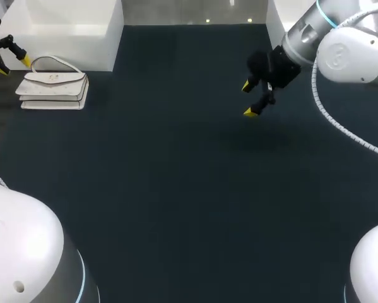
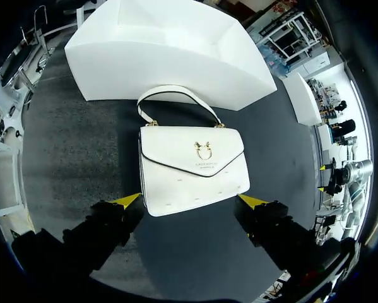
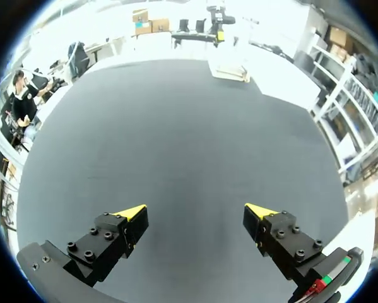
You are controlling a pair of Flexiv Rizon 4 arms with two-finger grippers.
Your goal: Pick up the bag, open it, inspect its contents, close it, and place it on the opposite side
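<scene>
L gripper (image 2: 190, 201): fingers spread wide, nothing clamped. Bag (image 2: 192, 167) lies flat on the table (image 2: 69, 164) right ahead of it. Bottom edge is nearest, sitting below the two yellow tips and wider than the gap. Looks clear of both tips, but can't be sure.

Further ahead is the flap (image 2: 176, 148) w/ gold ring clasp (image 2: 203, 151). Past that the thin arched handle (image 2: 176, 95) points toward the white box (image 2: 170, 50) beyond.

Handling, my guess: small, semi-stiff, smooth leather-type body, prob. light, holds its shape. Surface could slip in a pinch, and the body is wider than the open span, so a grab across it won't fit. Handle is the better hold: narrow, easy to close on, though the bag will swing. For the flap, lift at the pointed edge by the clasp w/ the other arm steadying the body.

R gripper (image 3: 195, 211): fingers apart, empty, only bare table close ahead. Bag small at the far end of its view, well apart.
</scene>
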